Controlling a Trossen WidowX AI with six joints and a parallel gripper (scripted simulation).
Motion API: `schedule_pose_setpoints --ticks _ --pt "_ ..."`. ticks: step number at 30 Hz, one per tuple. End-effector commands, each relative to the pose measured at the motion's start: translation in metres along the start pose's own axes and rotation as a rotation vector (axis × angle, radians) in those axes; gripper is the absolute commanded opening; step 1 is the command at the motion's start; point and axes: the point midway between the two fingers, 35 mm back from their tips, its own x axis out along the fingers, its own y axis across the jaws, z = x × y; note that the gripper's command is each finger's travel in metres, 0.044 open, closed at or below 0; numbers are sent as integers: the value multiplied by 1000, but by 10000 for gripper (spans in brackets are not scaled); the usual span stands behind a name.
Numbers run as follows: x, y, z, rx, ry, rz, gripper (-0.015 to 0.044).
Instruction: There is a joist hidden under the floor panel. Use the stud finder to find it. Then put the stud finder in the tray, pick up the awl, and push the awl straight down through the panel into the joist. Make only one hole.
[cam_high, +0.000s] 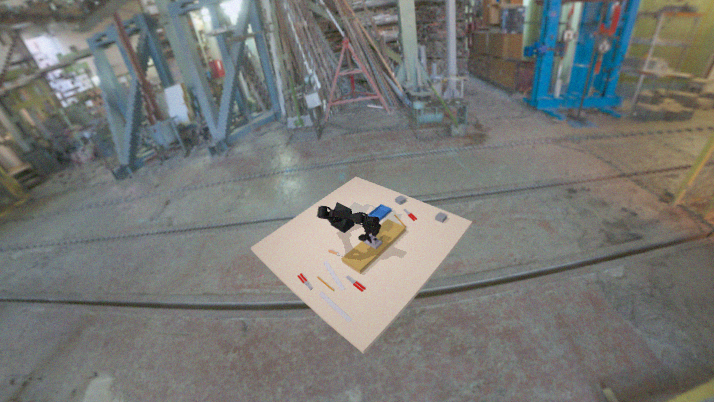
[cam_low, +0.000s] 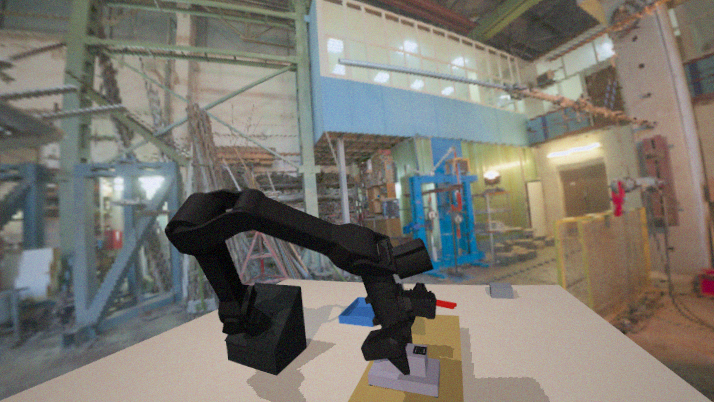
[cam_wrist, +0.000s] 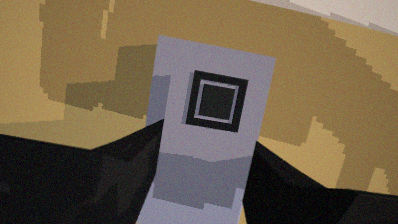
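My gripper (cam_high: 370, 239) (cam_low: 407, 369) (cam_wrist: 203, 132) is shut on the stud finder (cam_high: 375, 243) (cam_low: 400, 382) (cam_wrist: 172, 60), a pale grey-violet block. Its square display (cam_low: 419, 350) (cam_wrist: 217, 102) is dark with a light outline. The stud finder is over the middle part of the yellow-brown floor panel (cam_high: 396, 231) (cam_low: 446, 340) (cam_wrist: 20, 75), on it or just above; a small gap cannot be told. The blue tray (cam_high: 380, 212) (cam_low: 356, 320) lies beside the panel's far end. A small orange-handled tool (cam_high: 333, 251), apparently the awl, lies by the panel's near end. The joist is hidden.
Red-handled tools (cam_high: 412, 216) (cam_high: 358, 285) (cam_high: 302, 279) lie beyond and before the panel. Pale strips (cam_high: 334, 276) (cam_high: 335, 306) and a yellow stick (cam_high: 326, 283) lie near the front. Grey blocks (cam_high: 401, 199) (cam_high: 440, 217) stand at the far side.
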Motion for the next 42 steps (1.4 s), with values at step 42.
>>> schedule_pose_setpoints --ticks 42 --pt "-1 -141 -1 4 0 -10 0"
